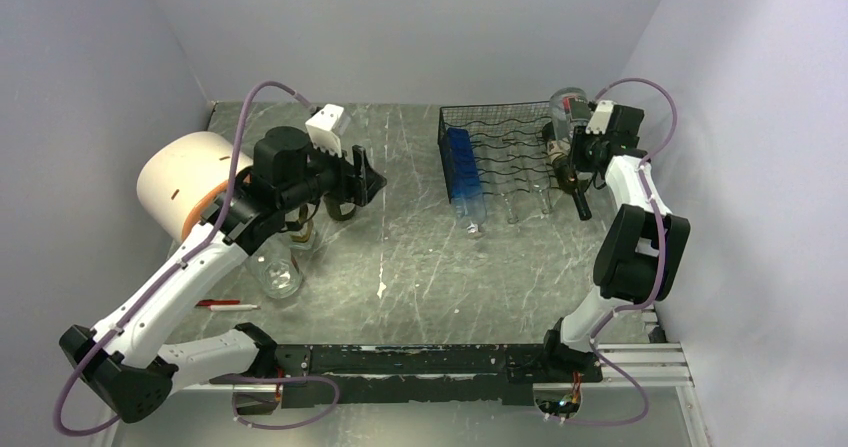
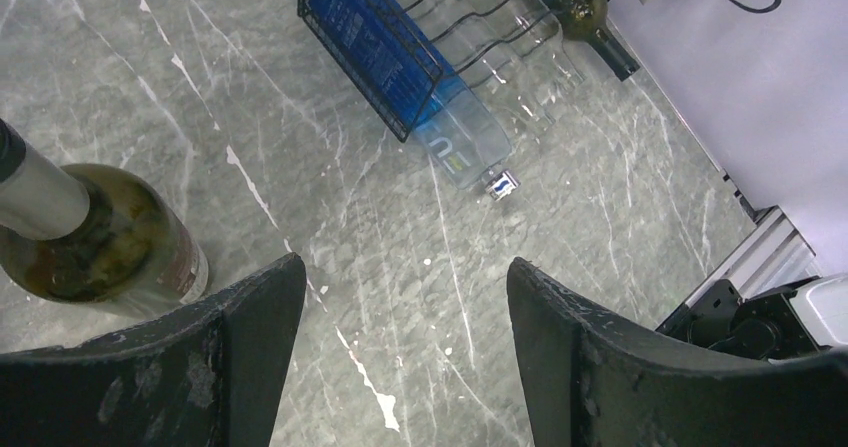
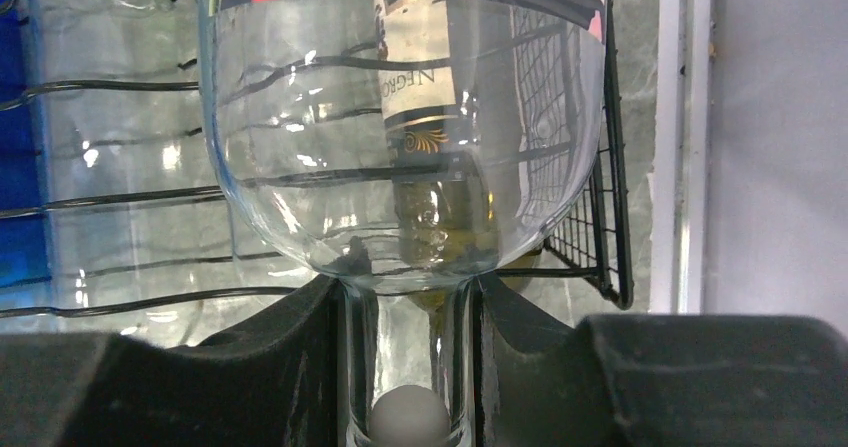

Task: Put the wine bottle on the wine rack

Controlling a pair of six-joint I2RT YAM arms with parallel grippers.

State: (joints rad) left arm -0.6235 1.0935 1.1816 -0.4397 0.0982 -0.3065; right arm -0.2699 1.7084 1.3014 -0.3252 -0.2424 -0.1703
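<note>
Mid-placement: gripping the clear wine bottle (image 3: pixel 300 167) by its neck in the partly open right jaws, above the wine rack's (image 1: pixel 500 147) right end near the tabletop's (image 1: pixel 420 257) far right corner. Hovering with left jaws wide open, empty. Next, probably: lower gently into a free cradle, then release.

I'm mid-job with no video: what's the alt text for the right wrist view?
The right arm's jaws grip a clear glass bottle by its neck, right at the black wire wine rack. A dark labelled bottle in the rack shows through the glass, and a blue bottle sits at far left.
</note>
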